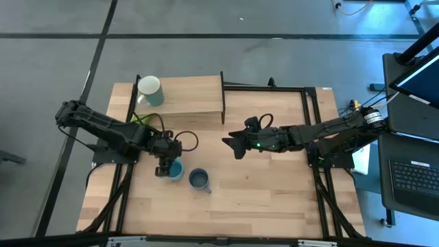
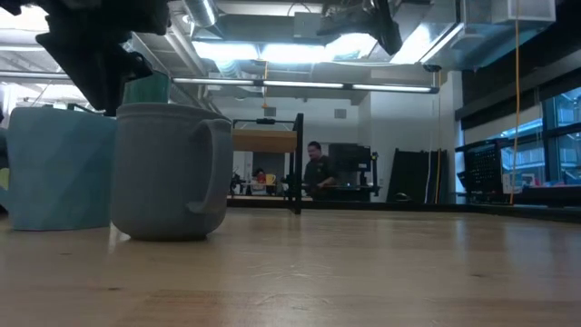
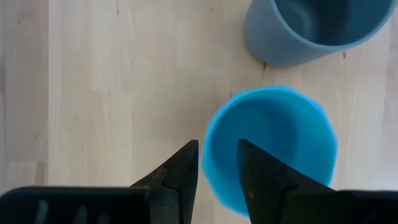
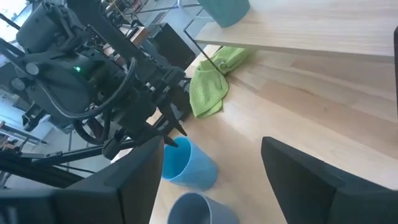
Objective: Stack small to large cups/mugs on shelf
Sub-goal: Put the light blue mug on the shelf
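A light blue mug [image 1: 176,169] stands on the table, left of centre. My left gripper [image 1: 164,167] is above it and open around its rim. A dark grey-blue mug [image 1: 199,180] stands upright on the table just to its right, handle toward the near edge. A pale green mug [image 1: 149,90] stands on the raised wooden shelf [image 1: 192,96] at the far left. My right gripper [image 1: 230,144] is open and empty above the table's middle, pointing toward the left arm. My left gripper has the light blue mug's rim wall [image 3: 211,155] between its two fingers, on the mug's left side. One finger [image 3: 255,171] is inside the mug and the other [image 3: 183,174] outside. The fingers point down from above. The mug stands upright, its base on the table [image 2: 54,222].
A lime-green cloth [image 4: 208,87] lies on the table under the shelf's near left edge. Black frame bars [image 1: 274,88] run along the table's far and side edges. Bare tabletop [image 1: 274,192] lies to the right of the mugs. People [image 2: 318,163] show in the room beyond.
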Controlling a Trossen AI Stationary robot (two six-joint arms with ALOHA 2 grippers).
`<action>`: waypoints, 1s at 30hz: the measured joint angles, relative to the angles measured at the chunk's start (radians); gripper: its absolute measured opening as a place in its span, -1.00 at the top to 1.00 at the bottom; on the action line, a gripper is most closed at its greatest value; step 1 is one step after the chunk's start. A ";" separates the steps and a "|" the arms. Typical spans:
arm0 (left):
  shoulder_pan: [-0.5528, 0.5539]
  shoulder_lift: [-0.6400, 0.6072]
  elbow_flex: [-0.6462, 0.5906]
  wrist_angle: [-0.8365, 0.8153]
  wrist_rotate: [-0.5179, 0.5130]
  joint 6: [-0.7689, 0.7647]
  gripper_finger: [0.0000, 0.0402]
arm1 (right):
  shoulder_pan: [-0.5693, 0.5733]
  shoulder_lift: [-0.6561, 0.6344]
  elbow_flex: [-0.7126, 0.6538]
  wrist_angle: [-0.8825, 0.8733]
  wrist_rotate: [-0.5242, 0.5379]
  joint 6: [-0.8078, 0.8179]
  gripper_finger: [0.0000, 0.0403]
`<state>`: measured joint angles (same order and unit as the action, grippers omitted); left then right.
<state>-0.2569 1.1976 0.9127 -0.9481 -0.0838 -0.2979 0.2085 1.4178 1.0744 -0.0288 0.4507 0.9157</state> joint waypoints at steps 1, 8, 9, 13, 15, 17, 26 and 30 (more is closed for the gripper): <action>0.004 0.000 -0.002 0.001 0.004 0.004 0.47 | 0.000 0.000 0.000 0.000 0.001 0.000 -0.35; -0.001 0.001 -0.052 0.033 0.041 -0.004 0.47 | 0.000 0.000 0.000 0.000 0.002 -0.001 -0.35; -0.001 0.001 -0.053 0.040 0.035 -0.004 0.47 | 0.000 0.000 0.000 0.000 0.002 -0.001 -0.35; 0.000 0.000 -0.068 0.073 0.027 0.008 0.47 | -0.008 0.001 0.000 0.000 0.002 -0.002 -0.35; 0.000 -0.003 -0.080 0.086 0.021 0.012 0.47 | -0.013 0.001 0.000 0.000 0.002 -0.002 -0.35; 0.000 -0.004 -0.089 0.093 0.015 0.007 0.47 | -0.015 0.001 0.000 0.000 0.002 -0.002 -0.35; 0.000 -0.001 -0.092 0.101 -0.020 0.039 0.47 | -0.016 0.001 0.000 0.000 0.002 -0.003 -0.35; 0.000 -0.001 -0.091 0.099 -0.008 0.039 0.47 | -0.016 0.001 0.000 0.000 0.002 -0.001 -0.35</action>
<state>-0.2573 1.1965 0.8222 -0.8493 -0.0919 -0.2587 0.1928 1.4189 1.0740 -0.0288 0.4526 0.9146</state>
